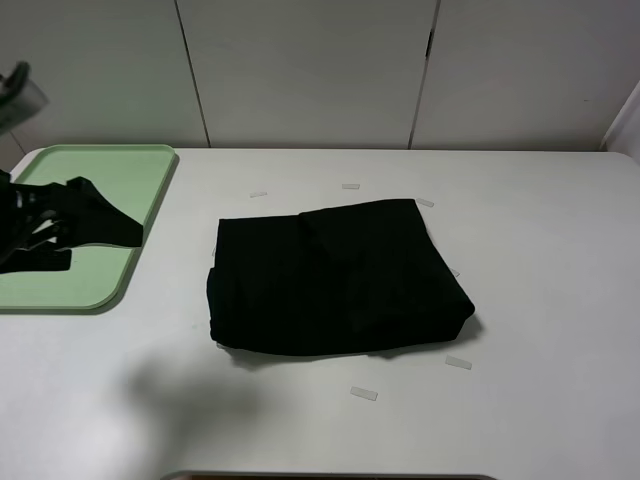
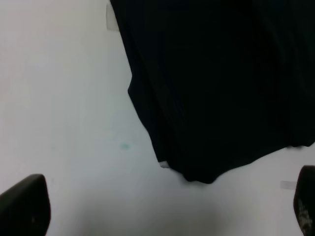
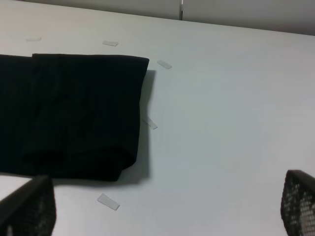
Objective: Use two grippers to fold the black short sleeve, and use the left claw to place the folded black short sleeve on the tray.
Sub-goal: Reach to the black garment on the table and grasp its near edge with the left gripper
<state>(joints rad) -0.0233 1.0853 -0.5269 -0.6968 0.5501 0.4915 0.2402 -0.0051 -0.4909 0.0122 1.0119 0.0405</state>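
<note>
The black short sleeve (image 1: 335, 280) lies folded into a thick rectangle at the middle of the white table. The pale green tray (image 1: 70, 290) sits at the far left, with nothing resting on it. My left gripper (image 1: 70, 225) hangs above the tray, apart from the cloth. In the left wrist view the left gripper (image 2: 165, 204) is open and holds nothing, with the shirt's corner (image 2: 206, 98) beyond its fingertips (image 2: 24, 204). My right gripper (image 3: 165, 204) is open too, off the shirt's (image 3: 74, 113) near right corner. The exterior high view does not show the right arm.
Small clear tape strips (image 1: 363, 394) dot the table (image 1: 540, 250) around the shirt. White cabinet panels (image 1: 310, 70) stand behind the table's far edge. A dark edge (image 1: 330, 476) runs along the front of the table.
</note>
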